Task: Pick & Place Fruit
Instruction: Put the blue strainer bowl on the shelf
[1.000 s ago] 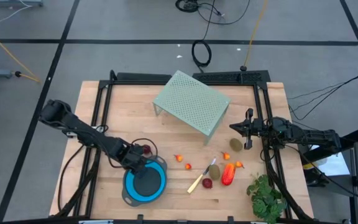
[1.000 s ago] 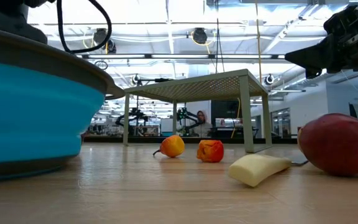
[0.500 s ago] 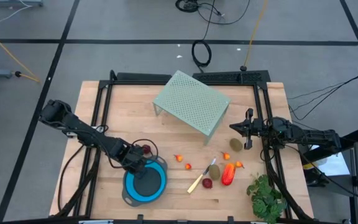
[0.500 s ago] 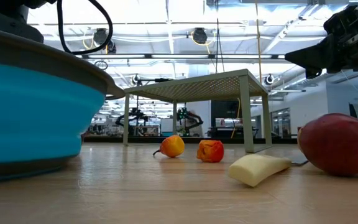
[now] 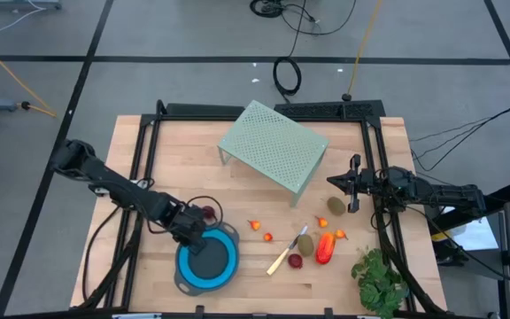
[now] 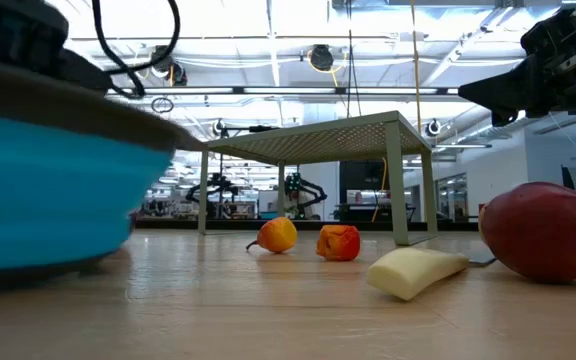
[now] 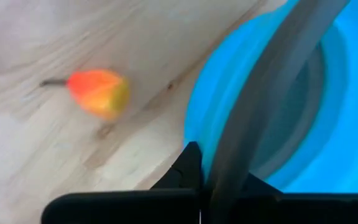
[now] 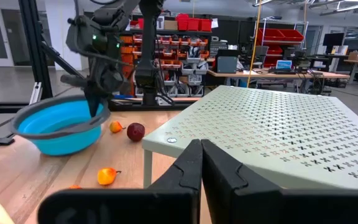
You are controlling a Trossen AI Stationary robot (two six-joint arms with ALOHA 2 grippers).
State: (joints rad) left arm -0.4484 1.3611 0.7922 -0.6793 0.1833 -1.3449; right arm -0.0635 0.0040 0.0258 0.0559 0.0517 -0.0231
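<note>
left gripper (image 5: 193,232) pinching the blue bowl's (image 5: 208,259) rim, bowl tilted up.
wooden table (image 5: 184,151), then green mesh stand (image 5: 274,146) at far centre. bowl near left, its rim clamped in the shut left fingers. right gripper (image 5: 354,184) hangs closed and empty at right. fruit (image 5: 325,247) clustered near right by the knife (image 5: 283,257); one dark red ball (image 5: 208,213) just beside the bowl.

A lab or workshop: shelves (image 8: 185,37) stacked with red and orange bins, desks with computer screens (image 8: 284,64), bright ceiling lights (image 6: 320,57), loose cables (image 5: 288,74) on a grey floor (image 5: 193,80).
</note>
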